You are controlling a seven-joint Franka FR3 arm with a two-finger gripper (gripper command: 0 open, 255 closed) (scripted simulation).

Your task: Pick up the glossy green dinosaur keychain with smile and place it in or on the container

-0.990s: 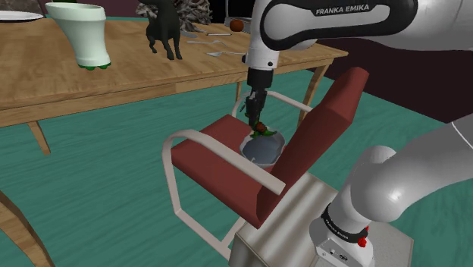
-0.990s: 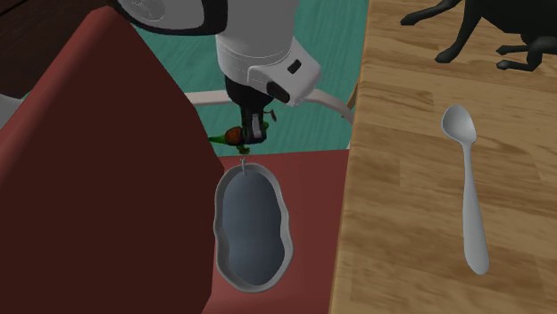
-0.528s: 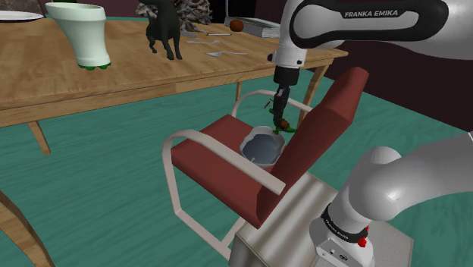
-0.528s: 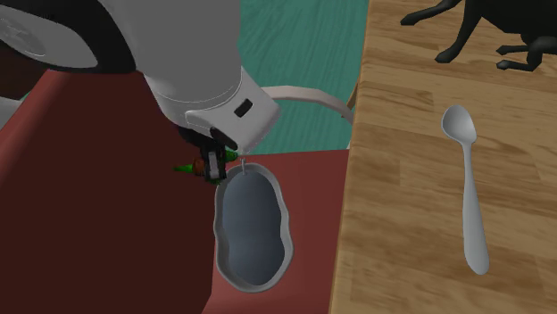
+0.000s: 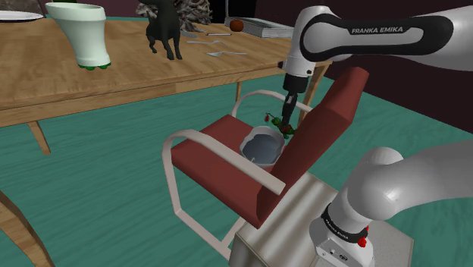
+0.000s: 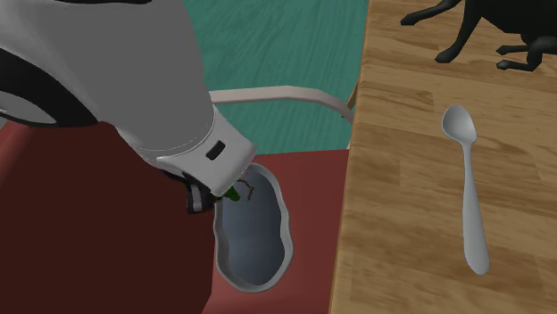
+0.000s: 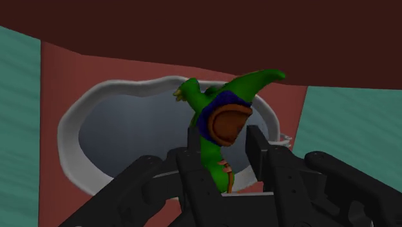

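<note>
While clasped, dinosaur [image 7: 216, 122] overhangs bowl [image 7: 67, 132] rim.

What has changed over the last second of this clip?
The gripper, still shut on the green dinosaur keychain, moved toward the shoulder view's right, closer to the backrest of the red chair, and now hangs over the grey bowl at its edge. Nothing was released. Bowl and chair stayed put.

Red chair [image 5: 214, 154] beside wooden table [image 5: 53, 80] with spoon [image 6: 469, 198], black animal figure [image 5: 165, 32]
</note>
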